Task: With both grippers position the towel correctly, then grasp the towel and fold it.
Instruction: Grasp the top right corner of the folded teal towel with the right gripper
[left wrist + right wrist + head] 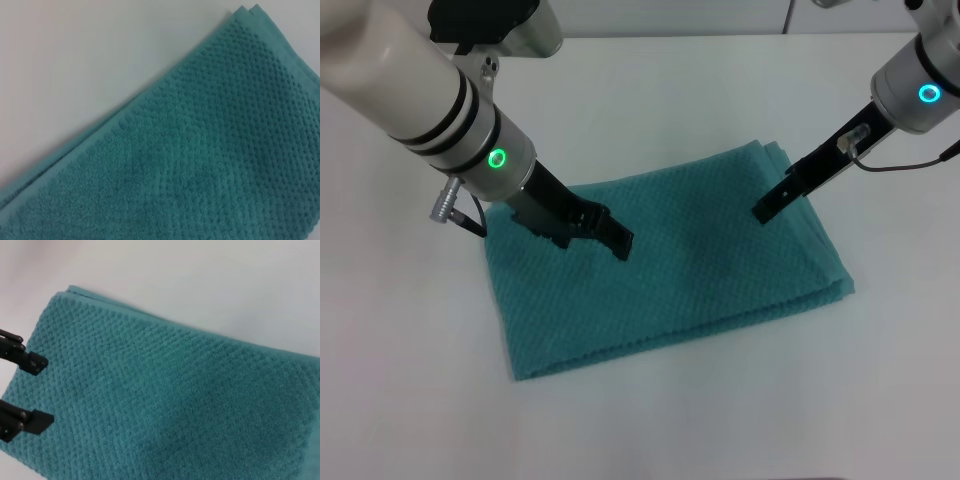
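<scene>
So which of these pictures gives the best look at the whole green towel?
The head view: the towel lies there complete on the white table, all edges visible, left gripper and right gripper above it. The left wrist view shows only one corner and its weave close up; the right wrist view shows a far edge and the right gripper's tips.

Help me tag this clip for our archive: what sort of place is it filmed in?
Probably a lab or test bench rather than a home. A plain white table carries only a folded teal towel, and the left gripper and right gripper of two white arms with glowing ring lights hang above it.
</scene>
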`<state>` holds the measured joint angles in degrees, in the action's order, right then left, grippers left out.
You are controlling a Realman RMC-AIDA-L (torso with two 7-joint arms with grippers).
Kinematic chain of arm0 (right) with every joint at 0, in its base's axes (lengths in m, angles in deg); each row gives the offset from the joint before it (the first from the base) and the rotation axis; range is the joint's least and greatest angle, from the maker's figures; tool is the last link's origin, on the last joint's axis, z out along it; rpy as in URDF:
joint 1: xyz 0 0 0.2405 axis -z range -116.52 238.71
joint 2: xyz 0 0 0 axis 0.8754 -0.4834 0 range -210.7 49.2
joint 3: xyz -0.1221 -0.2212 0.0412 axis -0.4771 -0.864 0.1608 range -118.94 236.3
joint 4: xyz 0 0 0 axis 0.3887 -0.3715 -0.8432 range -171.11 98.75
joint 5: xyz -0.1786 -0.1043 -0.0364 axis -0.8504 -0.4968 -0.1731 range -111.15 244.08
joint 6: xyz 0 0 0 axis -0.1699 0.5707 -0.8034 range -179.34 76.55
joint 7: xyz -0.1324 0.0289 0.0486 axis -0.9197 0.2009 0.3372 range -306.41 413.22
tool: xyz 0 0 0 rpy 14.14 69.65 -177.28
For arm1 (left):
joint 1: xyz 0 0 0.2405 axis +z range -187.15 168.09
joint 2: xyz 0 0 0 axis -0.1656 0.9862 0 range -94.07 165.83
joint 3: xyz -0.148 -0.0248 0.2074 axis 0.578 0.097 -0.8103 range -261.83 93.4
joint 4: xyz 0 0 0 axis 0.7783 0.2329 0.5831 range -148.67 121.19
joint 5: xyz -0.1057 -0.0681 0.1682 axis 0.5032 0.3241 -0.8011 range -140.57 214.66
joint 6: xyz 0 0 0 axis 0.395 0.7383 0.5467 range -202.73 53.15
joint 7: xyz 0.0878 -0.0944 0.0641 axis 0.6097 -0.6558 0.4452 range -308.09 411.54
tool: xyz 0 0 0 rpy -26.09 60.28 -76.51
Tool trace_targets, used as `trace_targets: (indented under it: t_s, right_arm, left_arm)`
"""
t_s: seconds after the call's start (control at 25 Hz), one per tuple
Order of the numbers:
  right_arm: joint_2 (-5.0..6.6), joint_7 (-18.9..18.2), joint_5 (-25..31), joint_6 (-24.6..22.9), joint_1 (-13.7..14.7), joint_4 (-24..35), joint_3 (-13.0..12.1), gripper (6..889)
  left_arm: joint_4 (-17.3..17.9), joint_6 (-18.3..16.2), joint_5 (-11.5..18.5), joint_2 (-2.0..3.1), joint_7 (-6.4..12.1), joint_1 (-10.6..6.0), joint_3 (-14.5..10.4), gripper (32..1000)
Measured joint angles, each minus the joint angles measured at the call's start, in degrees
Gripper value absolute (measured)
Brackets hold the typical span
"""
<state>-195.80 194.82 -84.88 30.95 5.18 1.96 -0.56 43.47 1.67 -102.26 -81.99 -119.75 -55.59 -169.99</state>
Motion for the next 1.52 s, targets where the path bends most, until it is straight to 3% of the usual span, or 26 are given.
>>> trace_targets:
  t_s: [0.52, 1.04, 1.52]
  right_arm:
    - [0.0, 0.24, -0.79, -0.34, 0.14, -0.21, 0.0, 857]
    - [1.22, 1.51, -2.4, -6.13, 0.48, -8.72, 0.19, 856]
    - [2.0, 2.99, -4.22, -8.57, 3.31, -9.7, 0.25, 855]
  left_arm:
    - [0.0, 0.0, 0.0, 0.0, 0.0, 0.0, 0.0, 867]
    - [0.12, 0.0, 0.11, 0.0, 0.0, -0.01, 0.18, 867]
    - [0.08, -0.88, 0.81, 0.0, 0.09, -0.02, -0.01, 866]
